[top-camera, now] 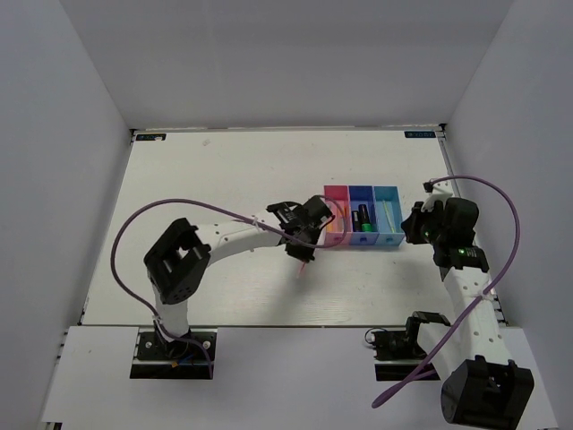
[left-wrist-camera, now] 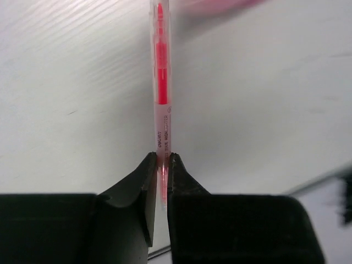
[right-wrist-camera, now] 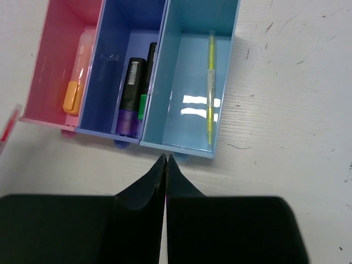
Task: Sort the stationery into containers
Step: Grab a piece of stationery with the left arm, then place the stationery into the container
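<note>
White tabletop (left-wrist-camera: 66, 82); left fingers (left-wrist-camera: 140, 190) pinch the pink pen (left-wrist-camera: 160, 93), far end cropped; right fingers (right-wrist-camera: 146, 190) closed, seemingly empty.

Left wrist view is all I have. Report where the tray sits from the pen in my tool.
Observer: The tray sits just beyond the pink pen, slightly right, with its pink bin nearest.
Operator: List what that bin holds.
Observer: One orange-capped marker.
Operator: Report the other arm.
Observer: The right tool is shut and empty, at the right side of the light blue bin.
</note>
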You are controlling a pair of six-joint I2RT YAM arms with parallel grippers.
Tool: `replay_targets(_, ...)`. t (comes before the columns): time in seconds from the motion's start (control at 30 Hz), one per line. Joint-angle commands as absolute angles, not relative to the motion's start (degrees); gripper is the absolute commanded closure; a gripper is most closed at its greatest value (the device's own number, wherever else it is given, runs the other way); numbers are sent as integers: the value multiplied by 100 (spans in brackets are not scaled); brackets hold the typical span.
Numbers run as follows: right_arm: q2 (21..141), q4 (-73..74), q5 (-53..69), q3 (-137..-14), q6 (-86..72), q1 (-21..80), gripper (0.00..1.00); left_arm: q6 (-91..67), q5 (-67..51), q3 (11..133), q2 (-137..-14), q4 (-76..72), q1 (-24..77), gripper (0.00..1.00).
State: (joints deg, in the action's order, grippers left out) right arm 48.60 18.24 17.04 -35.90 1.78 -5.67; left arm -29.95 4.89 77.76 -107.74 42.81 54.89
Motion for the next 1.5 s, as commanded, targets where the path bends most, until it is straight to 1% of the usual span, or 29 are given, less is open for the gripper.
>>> replay_targets(0.0,4685,1635,1356,-3709,62,-606,100,-3242,-183,8182,-9976,3072,5686,100)
replay_targets(0.03,4658,1583,1232,-3700,35,-606,96,-3365,-446,8287,-10010,2876,5678,100)
replay_targets(0.07,4658,1573,1091,-3691,35,-606,95,-3453,-561,8488,-10063,2691,5669,100)
replay_targets(0.1,4667,1538,777,-3700,-130,-598,95,-3480,-615,8629,-10403,2489,5678,100)
replay_targets(0.13,4667,1521,652,-3700,-201,-606,94,-3559,-815,9040,-10554,2383,5669,100)
replay_targets(0.2,4641,1494,415,-3691,-237,-633,94,-3638,-922,9901,-11185,2276,5651,100)
replay_targets(0.23,4649,1485,396,-3700,-255,-633,94,-3821,-1140,10097,-11493,2094,5643,100)
replay_targets(0.27,4641,1485,378,-3683,-272,-633,94,-3884,-1230,10273,-11644,2022,5608,100)
replay_targets(0.3,4623,1468,369,-3674,-272,-642,94,-3980,-1361,10779,-11785,1934,5590,100)
replay_targets(0.33,4614,1450,378,-3665,-272,-668,94,-4225,-1502,10949,-12169,1751,5555,100)
replay_targets(0.4,4579,1450,369,-3665,-273,-677,94,-4420,-1695,11370,-12400,1548,5485,100)
replay_targets(0.43,4579,1450,360,-3665,-299,-694,94,-4743,-1783,11408,-12601,1138,5441,100)
replay_targets(0.53,4544,1406,369,-3647,-299,-756,94,-5315,-1916,11373,-12814,573,5361,100)
replay_targets(0.63,4535,1415,387,-3647,-316,-774,94,-5475,-1934,11417,-13025,221,5291,100)
replay_targets(0.9,4553,1459,518,-3648,-308,-888,92,-5625,-1644,11408,-13376,44,5265,87)
replay_targets(0.93,4570,1450,510,-3665,-316,-905,90,-5608,-1609,11417,-13377,35,5265,84)
replay_targets(1.0,4579,1459,536,-3656,-325,-932,89,-5599,-1547,11408,-13412,97,5238,81)
replay_targets(1.03,4579,1468,545,-3656,-325,-940,89,-5590,-1547,11408,-13403,114,5230,77)
replay_targets(1.07,4579,1468,571,-3665,-334,-967,86,-5599,-1547,11408,-13403,140,5221,75)
replay_targets(1.1,4588,1468,589,-3665,-334,-975,86,-5581,-1538,11408,-13412,184,5212,74)
replay_targets(1.13,4588,1476,615,-3648,-325,-984,83,-5572,-1538,11408,-13430,228,5212,69)
replay_targets(1.2,4605,1468,633,-3656,-343,-1011,82,-5546,-1468,11408,-13447,324,5212,65)
replay_targets(1.23,4614,1468,633,-3674,-343,-1019,82,-5563,-1450,11417,-13447,343,5212,65)
replay_targets(1.37,4623,1503,720,-3656,-360,-1063,80,-5537,-1433,11548,-13535,500,5194,58)
replay_targets(1.4,4614,1486,729,-3648,-360,-1072,79,-5528,-1415,11575,-13553,510,5194,58)
replay_targets(1.47,4640,1477,738,-3648,-360,-1090,79,-5546,-1398,11601,-13570,536,5194,58)
